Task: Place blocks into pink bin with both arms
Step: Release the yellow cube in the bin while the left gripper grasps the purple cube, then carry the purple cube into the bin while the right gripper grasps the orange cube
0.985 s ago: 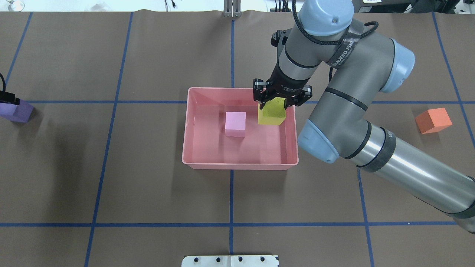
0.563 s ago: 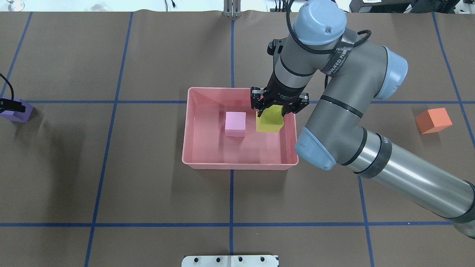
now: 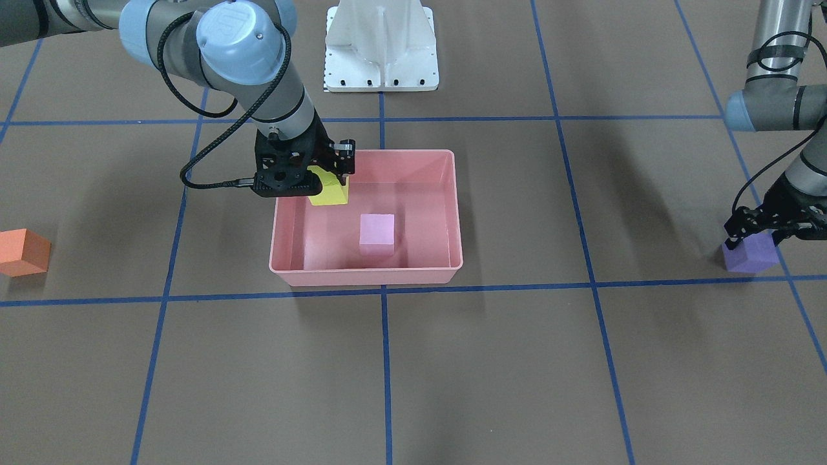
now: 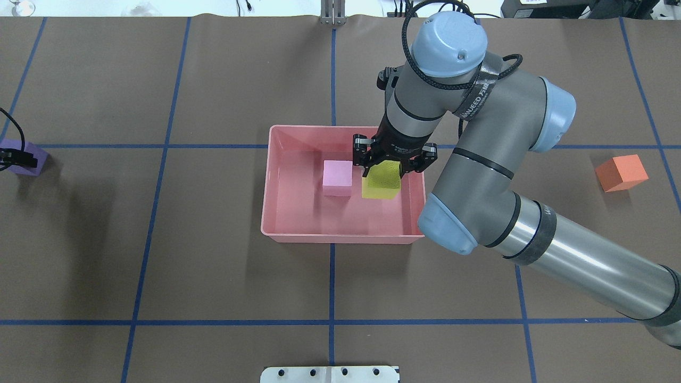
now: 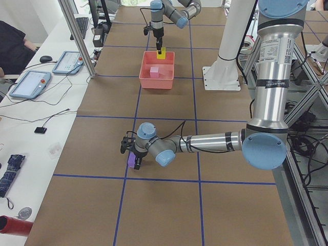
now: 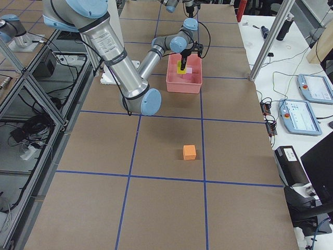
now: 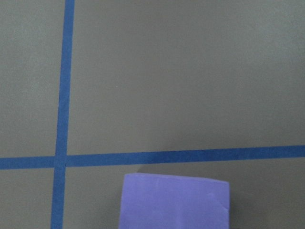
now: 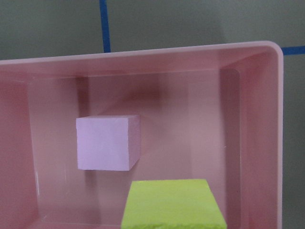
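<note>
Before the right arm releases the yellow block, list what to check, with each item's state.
1. Grip: the right gripper is shut on the yellow block: ok.
2. The block is inside the walls of the pink bin: ok.
3. Gap to the light pink block: ok.
4. Block resting on the bin floor: not ok.
5. The left gripper closed on the purple block: cannot tell.
6. The orange block binned: not ok, it lies outside.
</note>
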`<state>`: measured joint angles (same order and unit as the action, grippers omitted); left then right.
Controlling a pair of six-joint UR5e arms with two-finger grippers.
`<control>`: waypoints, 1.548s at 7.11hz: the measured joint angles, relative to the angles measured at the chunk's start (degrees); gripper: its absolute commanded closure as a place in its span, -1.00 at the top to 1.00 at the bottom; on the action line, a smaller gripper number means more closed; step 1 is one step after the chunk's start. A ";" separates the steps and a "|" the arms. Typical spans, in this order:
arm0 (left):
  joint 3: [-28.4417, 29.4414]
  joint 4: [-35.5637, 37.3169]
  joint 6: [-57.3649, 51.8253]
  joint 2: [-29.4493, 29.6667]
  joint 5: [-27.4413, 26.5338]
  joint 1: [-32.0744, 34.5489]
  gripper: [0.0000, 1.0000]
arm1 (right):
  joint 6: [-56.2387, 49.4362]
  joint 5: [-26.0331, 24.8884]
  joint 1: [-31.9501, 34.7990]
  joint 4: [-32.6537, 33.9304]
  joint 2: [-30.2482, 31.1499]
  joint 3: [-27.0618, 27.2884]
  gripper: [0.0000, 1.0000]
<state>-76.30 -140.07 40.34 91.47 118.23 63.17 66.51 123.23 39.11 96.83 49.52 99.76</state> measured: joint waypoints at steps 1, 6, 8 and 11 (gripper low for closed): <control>-0.01 -0.09 0.26 -0.02 -0.05 -0.08 -1.00 | 0.13 -0.05 -0.02 0.01 -0.06 0.56 1.00; -12.33 16.06 0.89 3.55 8.18 5.29 -1.00 | -2.60 -0.22 7.01 2.23 2.06 5.34 1.00; -26.17 36.70 3.49 8.66 11.64 7.20 -1.00 | -14.75 0.43 13.57 3.59 10.48 10.49 1.00; -33.85 47.76 25.17 21.47 11.54 0.89 -1.00 | -37.83 1.75 22.07 3.13 24.25 12.72 1.00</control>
<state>-110.15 -92.30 65.51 112.95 129.77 64.05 28.68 124.98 61.18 99.95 73.77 112.47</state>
